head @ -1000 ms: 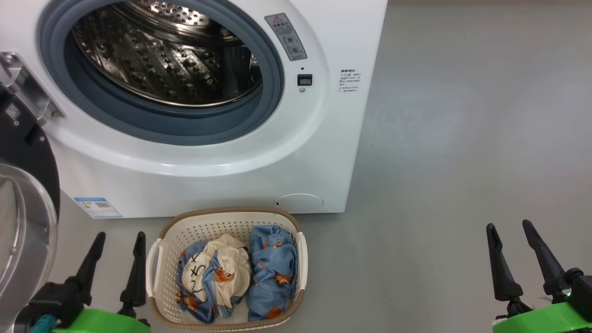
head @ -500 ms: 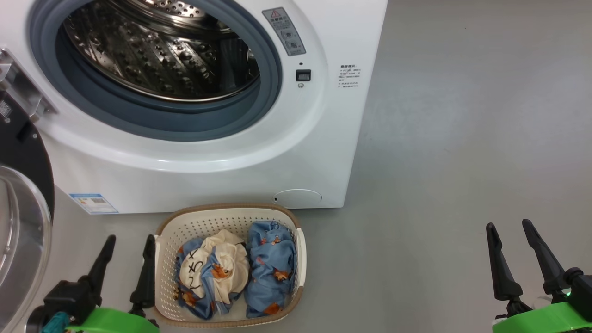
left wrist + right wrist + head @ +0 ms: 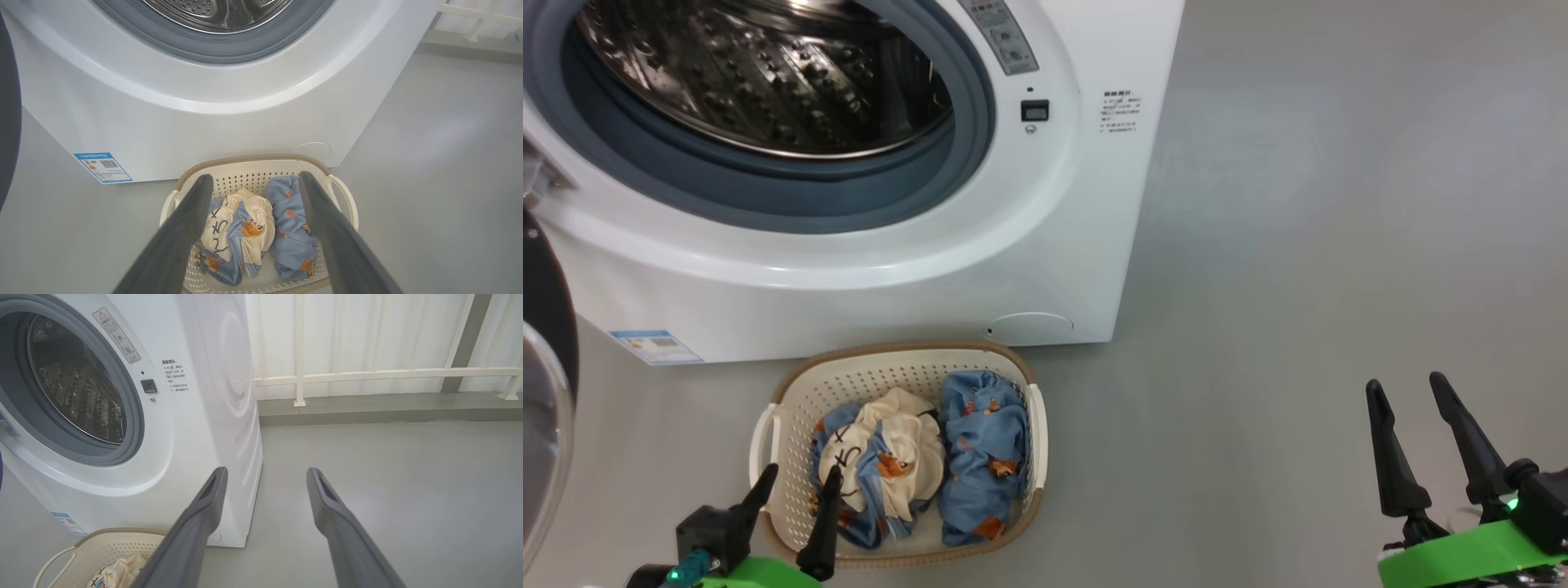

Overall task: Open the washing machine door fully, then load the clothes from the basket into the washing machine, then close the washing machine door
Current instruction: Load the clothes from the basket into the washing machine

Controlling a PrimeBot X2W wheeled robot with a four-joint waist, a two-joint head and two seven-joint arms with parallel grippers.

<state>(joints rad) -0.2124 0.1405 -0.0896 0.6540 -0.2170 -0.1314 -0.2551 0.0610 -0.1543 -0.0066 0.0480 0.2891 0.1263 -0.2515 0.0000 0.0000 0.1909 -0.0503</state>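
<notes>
The white washing machine stands with its steel drum exposed. Its door is swung out at the left edge, black rim above the clear glass. On the floor in front is the cream basket with the clothes: a blue bear-print bundle with a cream lettered panel and a second blue bundle. My left gripper is open over the basket's near-left corner; in the left wrist view its fingers frame the clothes. My right gripper is open and empty over bare floor far to the right.
Grey floor stretches to the right of the machine. A white railing with pale curtains behind it runs along a raised step behind that floor. A blue label and a round cover sit low on the machine's front.
The camera has shifted, sliding the scene up and left. My left gripper has moved right, from beside the basket's left handle to over its near-left corner. The right gripper holds its place.
</notes>
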